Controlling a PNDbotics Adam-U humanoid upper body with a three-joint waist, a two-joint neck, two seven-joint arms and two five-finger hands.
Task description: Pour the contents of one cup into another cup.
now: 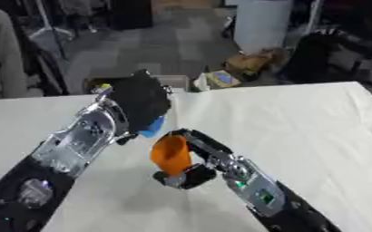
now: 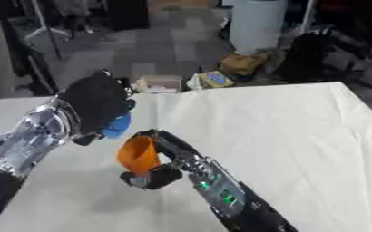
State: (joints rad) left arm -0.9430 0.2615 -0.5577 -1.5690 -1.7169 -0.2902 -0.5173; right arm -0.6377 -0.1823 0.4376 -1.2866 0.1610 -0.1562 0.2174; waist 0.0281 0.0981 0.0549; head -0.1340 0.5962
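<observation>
Mid-table, right hand [image 1: 191, 156] grips orange cup [image 1: 170, 154]; left hand [image 1: 141, 102] wraps blue cup [image 1: 152, 127]; open tabletop [image 1: 300, 122] rightward.

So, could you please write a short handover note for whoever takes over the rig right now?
Left hand: raised over the white table, fingers curled round the blue cup, mostly hidden.
Right hand: fingers round the orange cup, held just below and right of the blue one.
Done: both cups picked up and brought close.
Left: the pour; contents and whether pouring has started cannot be seen.
</observation>
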